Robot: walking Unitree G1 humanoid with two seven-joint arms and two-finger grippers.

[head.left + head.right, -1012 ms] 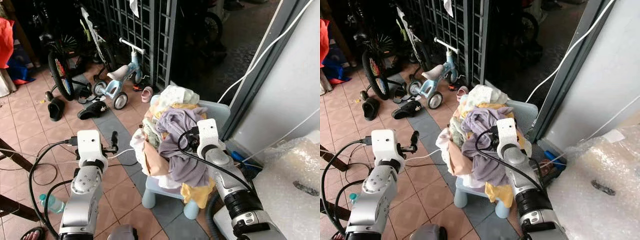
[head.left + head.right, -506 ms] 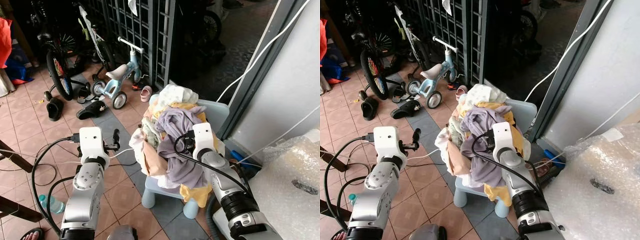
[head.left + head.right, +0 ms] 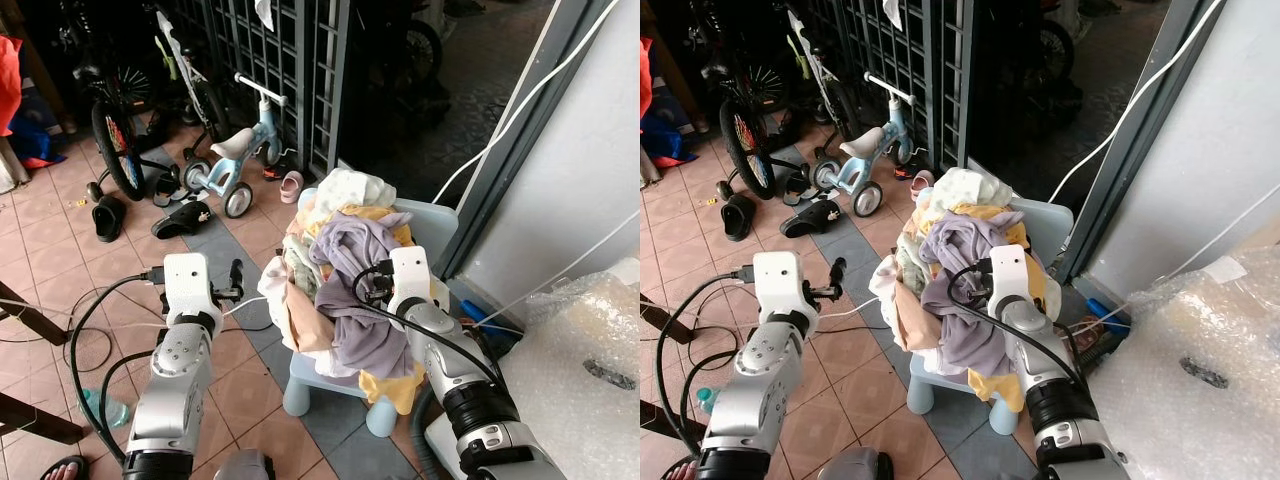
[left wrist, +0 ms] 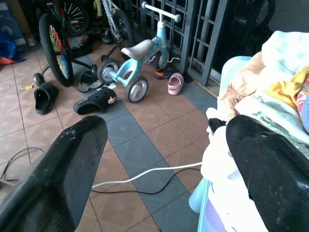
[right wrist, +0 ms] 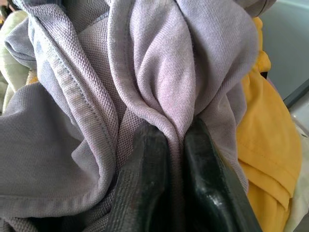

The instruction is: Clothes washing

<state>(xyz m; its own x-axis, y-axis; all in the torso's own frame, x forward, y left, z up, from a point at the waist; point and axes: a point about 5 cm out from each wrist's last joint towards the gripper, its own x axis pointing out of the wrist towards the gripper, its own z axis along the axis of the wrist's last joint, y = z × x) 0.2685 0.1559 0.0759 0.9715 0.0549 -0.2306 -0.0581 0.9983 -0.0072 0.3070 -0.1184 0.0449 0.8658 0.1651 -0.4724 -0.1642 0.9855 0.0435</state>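
Two eye views: a pile of clothes [image 3: 340,270] is heaped on a small light-blue plastic chair [image 3: 440,228] on a tiled floor [image 3: 70,260], beside a grey door frame [image 3: 510,150].
Lilac garment [image 3: 362,290]: it lies on top and at the front of the pile, draped down over yellow cloth [image 3: 395,385] that hangs off the seat edge.
Right gripper [image 3: 975,285]: its white wrist housing sits against the lilac garment at the pile's front, the fingers buried in the folds.
Left gripper [image 3: 234,280]: it hovers over the floor, just to the left of the chair, apart from the clothes.
Surroundings: a child's balance bike [image 3: 235,160] stands by a dark metal grille [image 3: 290,70]; black sandals [image 3: 150,215] lie on the tiles, and bubble wrap [image 3: 585,370] fills the right corner.
Left wrist view: the two black fingers [image 4: 58,169] stand wide apart with nothing between them; a white cable [image 4: 145,174] runs across the floor between them, and the edge of the clothes pile shows beside one finger.
Right wrist view: the black fingers [image 5: 145,188] are pressed close together, pinching a ridge of the lilac garment between them; yellow cloth lies alongside.
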